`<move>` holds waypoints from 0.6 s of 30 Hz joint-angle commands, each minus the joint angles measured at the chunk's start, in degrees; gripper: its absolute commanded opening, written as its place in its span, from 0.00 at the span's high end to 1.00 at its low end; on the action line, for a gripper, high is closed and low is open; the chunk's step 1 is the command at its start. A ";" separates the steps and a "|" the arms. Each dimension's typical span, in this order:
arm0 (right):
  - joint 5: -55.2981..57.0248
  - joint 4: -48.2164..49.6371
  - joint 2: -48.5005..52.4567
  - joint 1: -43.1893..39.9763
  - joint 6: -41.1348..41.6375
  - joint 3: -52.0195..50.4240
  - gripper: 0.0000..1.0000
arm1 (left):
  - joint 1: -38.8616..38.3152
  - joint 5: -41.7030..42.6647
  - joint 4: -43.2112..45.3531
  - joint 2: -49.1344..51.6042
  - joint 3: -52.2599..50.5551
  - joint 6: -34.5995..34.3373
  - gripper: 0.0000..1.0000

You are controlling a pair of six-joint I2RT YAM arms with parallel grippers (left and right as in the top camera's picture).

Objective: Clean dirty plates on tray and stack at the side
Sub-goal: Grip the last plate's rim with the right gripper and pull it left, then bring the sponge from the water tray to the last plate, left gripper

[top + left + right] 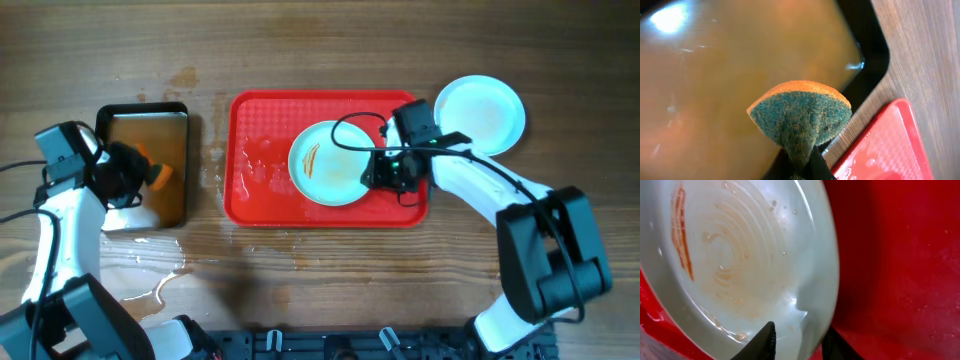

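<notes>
Left arm comes in from the worktop's [330, 300] left edge, white link bent at the elbow, wrist turned right so the left claw [148, 176] hangs over the middle of the pan [142, 120]. That claw is clenched on a sponge [800, 117]: the dark fingers pinch its folded lower end, leaving a fan shape with a coarse blue-green scouring face and an orange foam edge on top. The pan is a rounded rectangle of metal with a black rim, holding murky brown liquid that catches a glare. Right arm reaches from the lower right, black base link, white forearm slanting up-left, cables looped over the wrist. The right claw [799, 342] is part open around the right rim of the smeared plate [330, 163], one black finger over the inner lip, the other outside it. This plate is round, shallow, glossy pale mint, with concentric ridges, an orange-brown streak at its left side, a faint brown film and droplets. It sits right of centre on the tray [250, 190], a bright red plastic rectangle with rounded corners, low rim, finely dimpled wet surface. A second plate [480, 113], clean-looking, lies on bare wood just off the tray's upper-right corner. Water [160, 285] pools on the wood-grain worktop below the pan.
</notes>
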 commanded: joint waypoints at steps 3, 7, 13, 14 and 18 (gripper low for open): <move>7.37 -9.27 5.70 0.22 -2.10 12.85 0.60 | -2.34 0.66 0.76 -0.37 -0.13 0.28 0.96; 9.16 -10.69 6.73 0.22 3.06 15.13 0.64 | -2.71 0.68 0.72 -0.37 -0.15 0.28 0.96; 9.16 -13.99 9.55 2.16 7.67 15.02 0.67 | -2.71 0.68 0.76 -0.37 -0.15 0.28 0.96; 9.16 -14.34 10.19 2.64 8.11 15.02 0.67 | -2.71 0.68 0.76 -0.37 -0.13 0.28 0.96; 9.38 -13.03 12.35 4.50 9.84 14.97 0.70 | -2.71 0.68 0.74 -0.37 -0.13 0.28 0.96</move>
